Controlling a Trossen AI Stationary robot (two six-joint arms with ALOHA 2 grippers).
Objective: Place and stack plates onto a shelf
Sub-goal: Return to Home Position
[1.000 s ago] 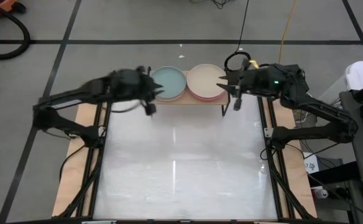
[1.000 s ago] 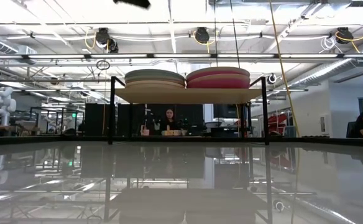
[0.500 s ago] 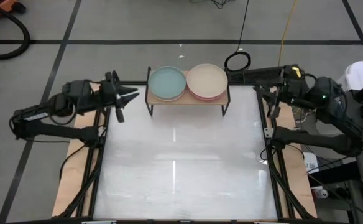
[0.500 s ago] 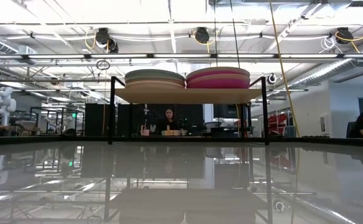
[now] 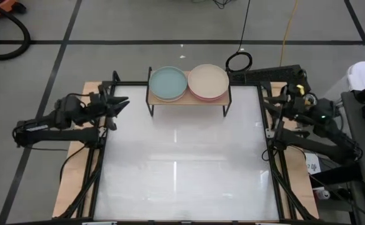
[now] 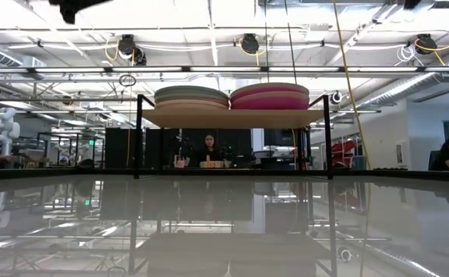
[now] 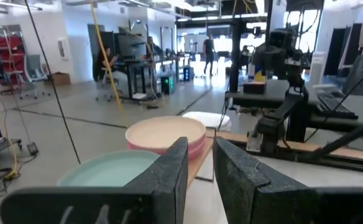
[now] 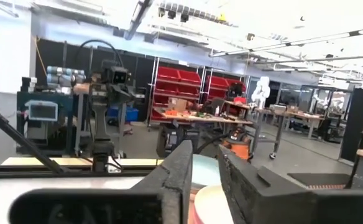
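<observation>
1. L gripper point(image 5: 121, 102) hung over the table's point(image 5: 182, 172) left edge near the far corner, tips toward the shelf point(image 5: 189, 100). Wrist cam showed its fingers point(image 7: 169, 177) w/ only a narrow slit between them, nothing held.
2. R gripper point(image 5: 270, 106) sat at the right edge, far end, mirror pose. Same narrow slit btwn fingers point(image 8: 176, 180), nothing held.
3. Shelf stood at the far edge of the table, btwn the two grippers and apart from both.
4. Plates lay in two stacks side by side on the shelf top: teal-topped stack point(image 5: 168, 83) on the L-arm side, beige-topped stack point(image 5: 208, 82) on the R-arm side.
5. Low view: beige rim under the teal, magenta rims under the peach top plate. Count per stack could not be told.
6. Writing: white tag point(image 5: 312, 165) beside the table's right edge, print too small to read.
7. Cut off: only a dark arm scrap point(image 6: 71, 6) at the low view's upper edge. Seated person point(image 6: 209, 146) beyond the shelf, lower body hidden.
</observation>
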